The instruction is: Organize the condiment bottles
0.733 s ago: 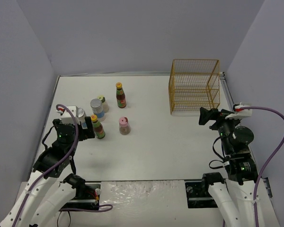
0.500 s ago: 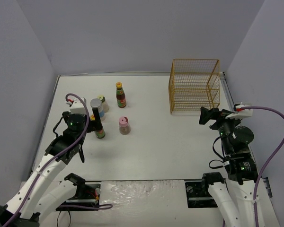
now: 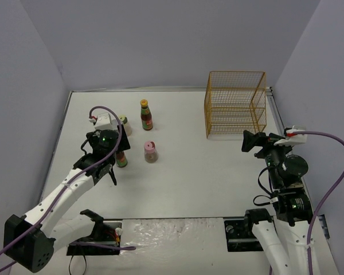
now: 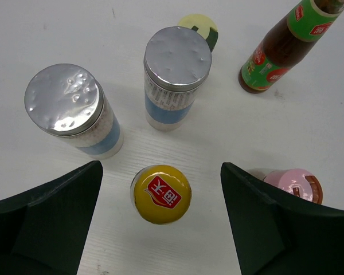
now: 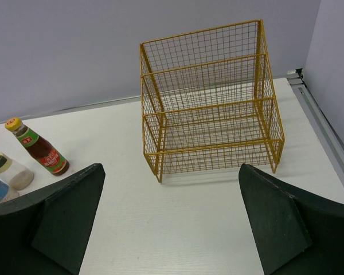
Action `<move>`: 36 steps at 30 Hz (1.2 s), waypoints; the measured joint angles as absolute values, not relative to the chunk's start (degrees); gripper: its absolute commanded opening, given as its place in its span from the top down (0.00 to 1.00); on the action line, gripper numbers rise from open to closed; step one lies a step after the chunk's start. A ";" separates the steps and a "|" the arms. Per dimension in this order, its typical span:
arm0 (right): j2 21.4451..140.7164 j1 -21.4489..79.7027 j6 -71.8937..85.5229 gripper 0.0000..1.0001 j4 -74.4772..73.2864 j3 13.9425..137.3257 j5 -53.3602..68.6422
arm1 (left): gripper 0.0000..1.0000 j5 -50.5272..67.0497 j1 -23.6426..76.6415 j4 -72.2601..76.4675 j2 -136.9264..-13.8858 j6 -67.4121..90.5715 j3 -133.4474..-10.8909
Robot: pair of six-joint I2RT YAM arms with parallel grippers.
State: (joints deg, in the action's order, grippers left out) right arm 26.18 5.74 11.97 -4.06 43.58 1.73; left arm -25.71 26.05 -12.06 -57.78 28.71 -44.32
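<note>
The white table (image 3: 218, 172) fills the overhead view, with the yellow wire basket (image 3: 235, 104) at upper right and the condiment bottles (image 3: 146, 116) clustered left of centre. The right gripper (image 5: 171, 170) faces the basket, its fingers spread wide with nothing between them. The left gripper (image 4: 160, 169) hangs over the cluster, its fingers parted on either side of a yellow-capped bottle (image 4: 160, 193) and clear of it; the cap bears a red emblem with white characters. In the left wrist view, a silver-lidded jar (image 4: 63, 100) sits at upper left and a second silver-lidded jar (image 4: 178, 57) at top centre. Both have blue label bands, pale contents and print too fine to read. A dark sauce bottle (image 4: 275, 57) with a green-and-red label leans in from upper right. A pink-capped bottle (image 4: 295, 184) sits at lower right, and a yellow-green cap (image 4: 198, 26) shows behind the second jar.
</note>
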 measured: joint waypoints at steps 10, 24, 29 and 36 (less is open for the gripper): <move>24.46 6.48 11.99 0.00 -4.10 42.12 1.69 | 0.41 -28.65 27.04 -8.86 -59.92 31.07 -40.32; 22.80 7.99 11.97 0.00 -4.11 41.30 1.23 | 0.95 -29.79 28.11 -8.54 -60.92 31.36 -39.81; 21.66 8.36 11.97 0.00 -4.12 40.69 1.21 | 1.00 -28.28 28.49 -11.98 -59.77 30.38 -40.83; 21.34 8.37 11.97 0.00 -4.10 40.64 1.21 | 1.00 -24.30 28.80 -22.54 -60.46 26.07 -54.86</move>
